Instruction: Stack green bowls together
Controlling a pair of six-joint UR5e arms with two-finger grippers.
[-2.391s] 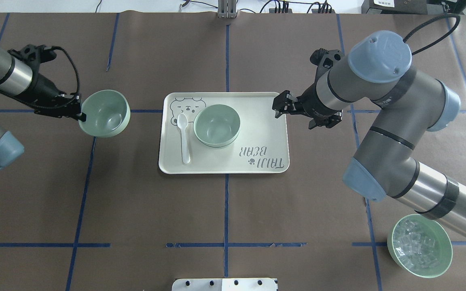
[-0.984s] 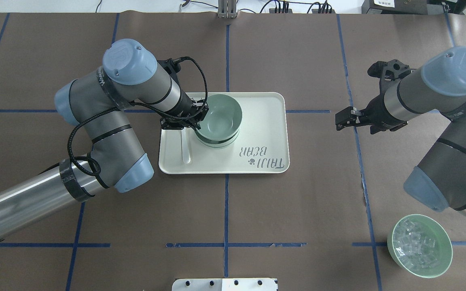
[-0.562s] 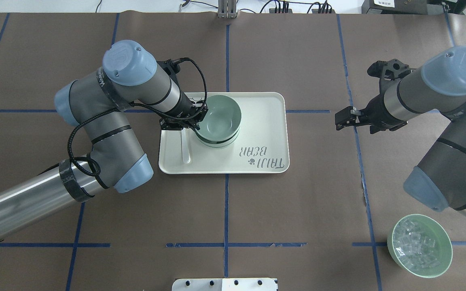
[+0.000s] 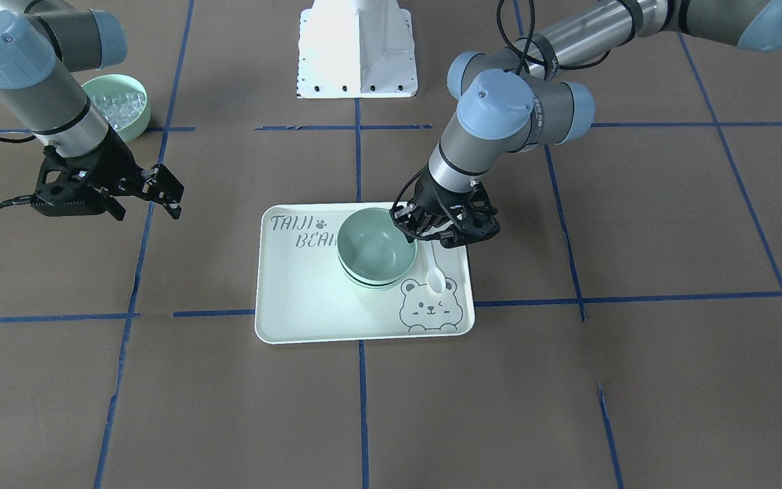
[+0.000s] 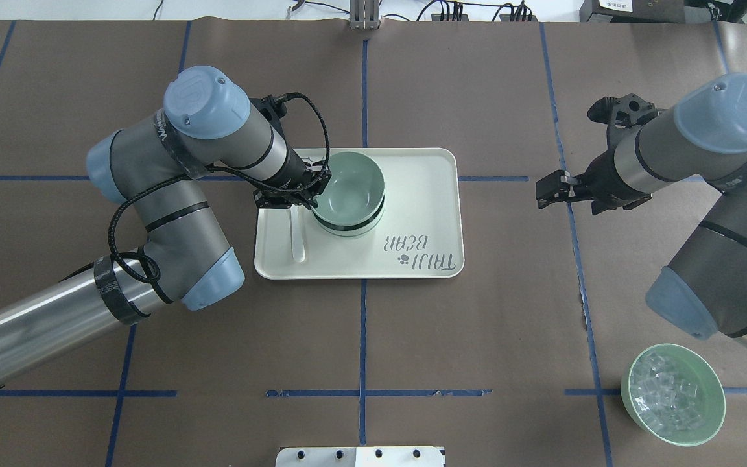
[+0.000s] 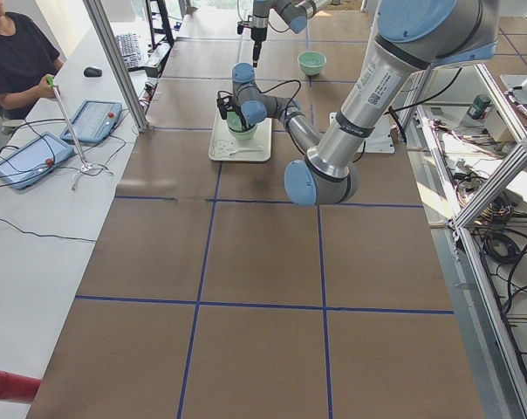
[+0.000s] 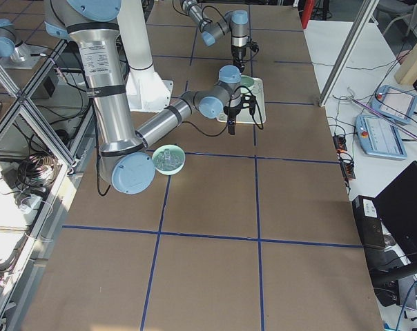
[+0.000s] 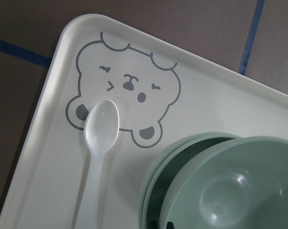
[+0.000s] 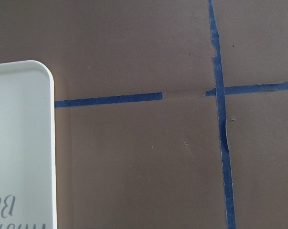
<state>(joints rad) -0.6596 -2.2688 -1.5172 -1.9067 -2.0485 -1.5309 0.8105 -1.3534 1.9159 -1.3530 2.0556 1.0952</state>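
A pale mint-green bowl [image 5: 349, 188] rests tilted in a stack of green bowls [image 5: 346, 225] on the cream tray [image 5: 425, 194]. My left gripper [image 5: 317, 190] is shut on the top bowl's rim on its left side. In the front view the top bowl [image 4: 376, 248] sits in the lower bowls [image 4: 370, 282], with my left gripper [image 4: 413, 231] at its rim. The left wrist view shows the held bowl [image 8: 234, 191] offset inside the one beneath. My right gripper [image 5: 545, 192] is open and empty, to the right of the tray.
A white spoon [image 5: 297, 237] lies on the tray just left of the stack, under my left wrist. A mint bowl of clear cubes [image 5: 672, 392] stands at the near right. The tray's corner [image 9: 20, 143] shows in the right wrist view.
My left arm carried the bowl from the far left onto the stack on the tray and settled it slightly lower. My right arm drew back to the right of the tray.
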